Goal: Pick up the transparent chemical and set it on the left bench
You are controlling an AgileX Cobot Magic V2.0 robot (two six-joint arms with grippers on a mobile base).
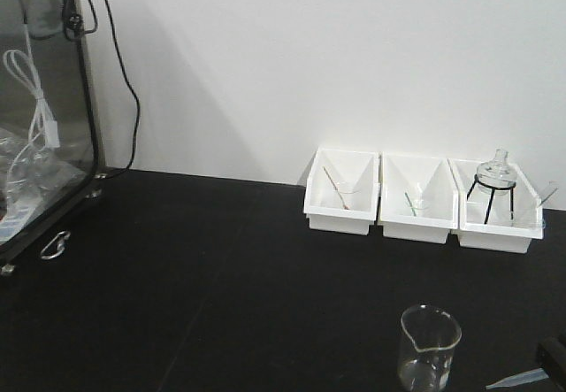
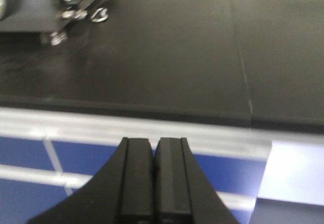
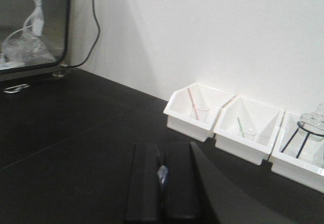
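Low over the left bench (image 1: 221,277), right gripper (image 3: 163,155) pinches the transparent chemical (image 1: 520,379); left gripper (image 2: 153,148) hangs closed, empty, off its edge

Black bench (image 1: 221,277): white bins (image 1: 416,228), beaker (image 1: 430,348)

Slim whitish-translucent dropper pipette (image 1: 517,380), nearly level, thin tip pointing left, other end pinched in the right claw (image 3: 162,150), low at the near right of the long matte black tabletop (image 1: 221,277)
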